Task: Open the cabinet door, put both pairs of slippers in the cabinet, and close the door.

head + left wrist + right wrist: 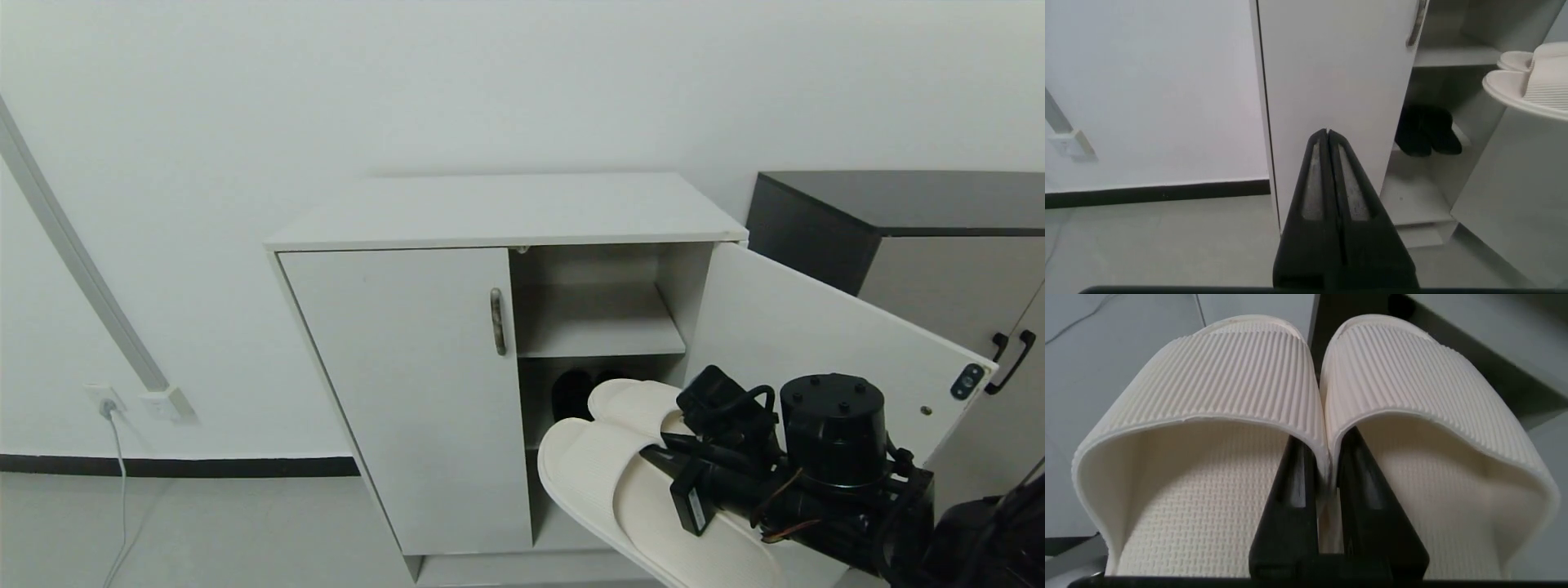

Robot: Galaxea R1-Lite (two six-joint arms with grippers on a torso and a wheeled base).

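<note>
The cabinet (506, 212) stands against the wall, with its right door (816, 343) swung out to the right. Inside, one pair of slippers (571, 392) lies under the upper shelf (600, 327). The second pair of slippers (596, 474) sits side by side before the opening, held by the right tool (1327, 469). Another cabinet (939, 245) stands farther right.

One white cabinet (506, 208) with two doors: closed door (408, 392), open door (816, 343). One door handle (497, 321) visible, two inner shelves (600, 331). Two white slippers (588, 474), one pair. Two black slippers (1427, 131), one pair. One dark cabinet (939, 269) with two black handles (1012, 359). Two wall sockets (167, 403), one cable (122, 490). Two grippers: left gripper (1327, 139), right gripper (1327, 486).
</note>
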